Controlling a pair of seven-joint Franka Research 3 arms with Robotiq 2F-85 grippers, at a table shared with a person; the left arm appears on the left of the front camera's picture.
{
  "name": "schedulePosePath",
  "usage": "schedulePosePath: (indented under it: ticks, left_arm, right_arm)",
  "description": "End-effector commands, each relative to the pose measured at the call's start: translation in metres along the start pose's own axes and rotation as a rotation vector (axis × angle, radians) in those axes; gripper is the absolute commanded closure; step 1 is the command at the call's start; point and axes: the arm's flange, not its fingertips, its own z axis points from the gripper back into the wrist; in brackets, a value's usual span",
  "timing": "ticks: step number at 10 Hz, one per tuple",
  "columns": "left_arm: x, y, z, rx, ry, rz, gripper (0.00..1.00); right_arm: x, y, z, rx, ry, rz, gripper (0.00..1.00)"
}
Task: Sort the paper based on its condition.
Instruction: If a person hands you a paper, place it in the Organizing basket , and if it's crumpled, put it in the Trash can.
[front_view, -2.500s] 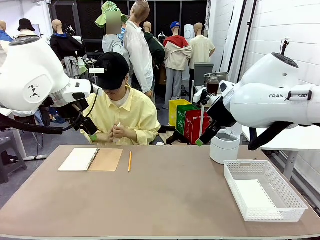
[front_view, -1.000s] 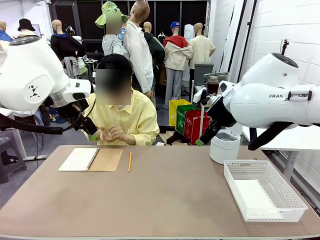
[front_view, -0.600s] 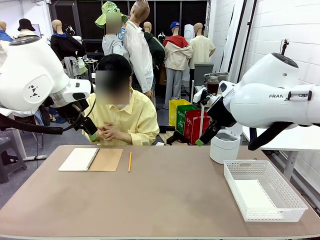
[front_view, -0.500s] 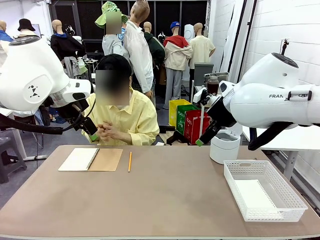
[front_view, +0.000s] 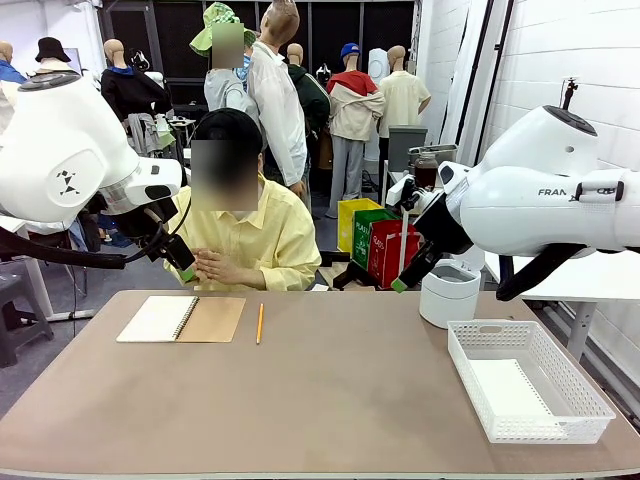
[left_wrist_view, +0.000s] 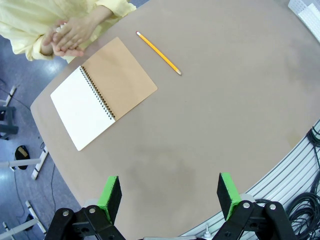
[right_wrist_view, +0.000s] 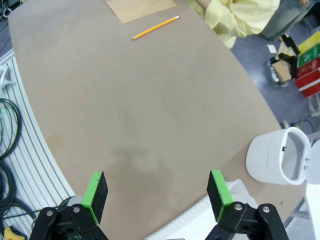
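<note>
Beyond my right gripper (right_wrist_view: 157, 197), spread wide, the white bin (right_wrist_view: 277, 160) gapes; the basket (front_view: 525, 380) holds a flat sheet. My left gripper (left_wrist_view: 170, 197) is equally wide. The person's hands (left_wrist_view: 67, 39), busier earlier, now press paper (left_wrist_view: 61, 28) together far ahead.

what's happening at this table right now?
Both robot arms hang raised above the brown table, left hand and right hand open and holding nothing. The person in the yellow shirt at the far side presses something small and white between both hands. An open spiral-bound notebook with a tan cover and a yellow pencil lie in front of them. A white perforated plastic basket and a white round bin sit on the robot's right.
</note>
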Motion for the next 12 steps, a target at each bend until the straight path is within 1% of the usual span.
schedulePosePath:
  ticks: [1, 12]
  left_arm:
    - [-0.0001, 0.0010, 0.0007, -0.002, -0.002, 0.000, 0.00]
    - [-0.0001, 0.0010, 0.0007, -0.002, -0.002, 0.000, 0.00]
  right_arm:
    - [0.0030, -0.0005, -0.0004, 0.010, 0.010, 0.004, 0.00]
    - [0.0030, -0.0005, -0.0004, 0.010, 0.010, 0.004, 0.00]
